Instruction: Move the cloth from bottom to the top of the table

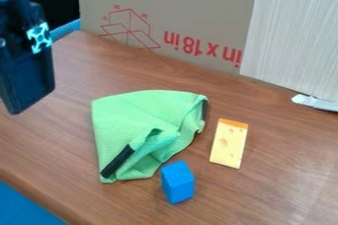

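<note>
A green cloth (135,118) lies loosely folded and rumpled near the middle of the wooden table (264,189), with black strips at its lower left and right edges. Over the table's left side hangs the black gripper (26,83), up and to the left of the cloth and apart from it.
A blue block (178,182) stands close by the cloth's lower right edge. Right of the cloth lies a toy cheese wedge (229,143). A cardboard sheet (178,12) and a pale panel (290,41) rise along the back, with a white object (316,102) at the right.
</note>
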`<state>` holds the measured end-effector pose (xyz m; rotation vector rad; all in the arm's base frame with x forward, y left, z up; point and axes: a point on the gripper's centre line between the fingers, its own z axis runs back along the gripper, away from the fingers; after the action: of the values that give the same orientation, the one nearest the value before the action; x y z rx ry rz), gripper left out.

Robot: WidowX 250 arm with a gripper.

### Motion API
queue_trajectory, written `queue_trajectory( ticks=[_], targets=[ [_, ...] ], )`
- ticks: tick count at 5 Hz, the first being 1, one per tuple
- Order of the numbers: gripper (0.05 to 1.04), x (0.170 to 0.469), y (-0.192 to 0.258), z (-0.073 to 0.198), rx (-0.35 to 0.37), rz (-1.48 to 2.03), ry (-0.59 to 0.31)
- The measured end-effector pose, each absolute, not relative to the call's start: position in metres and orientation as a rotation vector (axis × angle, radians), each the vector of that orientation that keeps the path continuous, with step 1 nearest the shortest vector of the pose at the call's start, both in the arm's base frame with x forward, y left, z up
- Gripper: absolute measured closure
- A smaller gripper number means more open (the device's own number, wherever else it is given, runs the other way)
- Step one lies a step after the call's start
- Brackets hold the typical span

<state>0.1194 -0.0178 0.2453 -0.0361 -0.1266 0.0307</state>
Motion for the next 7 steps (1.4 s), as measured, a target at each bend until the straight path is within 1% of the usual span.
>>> queue_trajectory(
  ticks=[1, 2, 3, 4, 5, 6, 7],
  targets=[
    [0.085, 0.119, -0.018, 0.244, -0.036, 0.029, -0.122],
    [0.084, 0.165, -0.013, 0.21, -0.002, 0.058, -0.029],
    [0.085, 0.201, 0.002, 0.171, 0.03, 0.126, -0.03],
    [0.085, 0.232, 0.026, 0.137, 0.065, 0.167, -0.137],
    [0.085, 0.245, 0.047, 0.114, 0.022, 0.069, -0.297],
    [0.085, 0.253, 0.065, 0.111, -0.07, 0.02, -0.416],
    [0.085, 0.264, 0.063, 0.118, -0.137, 0.04, -0.484]
  ],
)
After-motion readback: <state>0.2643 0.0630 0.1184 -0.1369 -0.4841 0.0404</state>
